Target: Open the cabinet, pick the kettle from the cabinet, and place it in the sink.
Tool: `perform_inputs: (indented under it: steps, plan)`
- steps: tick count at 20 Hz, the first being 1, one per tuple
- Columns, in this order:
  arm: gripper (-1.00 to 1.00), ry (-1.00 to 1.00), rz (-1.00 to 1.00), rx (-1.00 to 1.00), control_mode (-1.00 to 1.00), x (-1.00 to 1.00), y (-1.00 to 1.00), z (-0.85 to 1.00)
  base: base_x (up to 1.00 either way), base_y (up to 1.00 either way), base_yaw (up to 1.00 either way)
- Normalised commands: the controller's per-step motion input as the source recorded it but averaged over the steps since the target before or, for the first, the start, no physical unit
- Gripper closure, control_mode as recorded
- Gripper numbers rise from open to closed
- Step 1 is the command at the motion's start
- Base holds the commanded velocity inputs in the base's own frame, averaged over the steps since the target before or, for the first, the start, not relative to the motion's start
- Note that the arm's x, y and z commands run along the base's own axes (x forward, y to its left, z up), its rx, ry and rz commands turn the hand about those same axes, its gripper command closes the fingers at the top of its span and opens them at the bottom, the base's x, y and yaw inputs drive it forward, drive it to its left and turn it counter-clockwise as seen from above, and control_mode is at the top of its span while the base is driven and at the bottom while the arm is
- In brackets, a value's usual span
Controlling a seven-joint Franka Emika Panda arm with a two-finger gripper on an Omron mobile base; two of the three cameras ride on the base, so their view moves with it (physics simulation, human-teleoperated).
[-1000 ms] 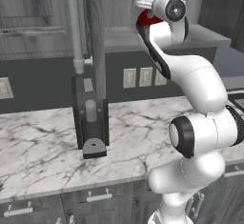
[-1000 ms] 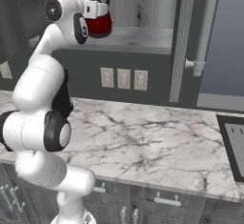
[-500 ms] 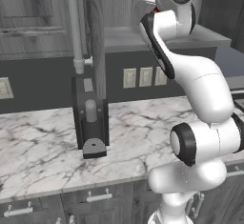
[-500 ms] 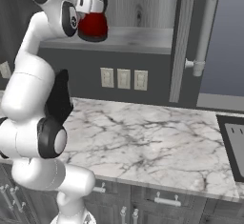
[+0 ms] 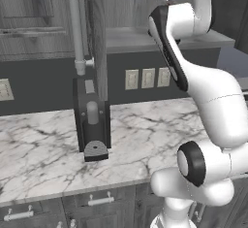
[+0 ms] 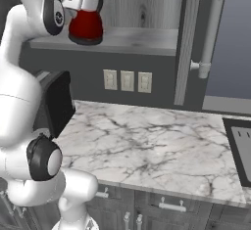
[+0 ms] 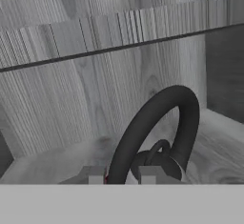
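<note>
The red kettle hangs by its black arched handle from my gripper, which is shut on that handle. It sits low over the left front of the open cabinet's shelf; I cannot tell whether it touches. In the hand view my gripper clamps the arch, with the black knob just behind and the wood-grain cabinet interior beyond. The cabinet door stands open edge-on with its silver bar handle. The sink lies at the counter's far right.
White marble counter spans below the cabinet, with wall outlets on the dark backsplash. A dark upright appliance stands on the counter under the other open door. Low drawers with short handles run beneath.
The arm has drawn back and the kettle has shifted left and slightly down along the shelf in the right base view. The grip has stayed shut on the handle.
</note>
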Motion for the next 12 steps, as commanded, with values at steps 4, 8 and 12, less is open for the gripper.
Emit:
perform_inputs:
  steps: [4, 8, 12]
  plan:
    - [1.0, -0.11, -0.01, 0.0, -1.0, -0.75, 0.0, -0.06, 0.0, 0.0, 0.0]
    - [1.0, -0.08, -0.04, 0.0, -1.0, -0.75, 0.0, -0.09, 0.0, 0.0, 0.0]
    - [1.0, -0.02, -0.06, 0.0, -1.0, -0.73, 0.0, -0.18, 0.0, 0.0, 0.0]
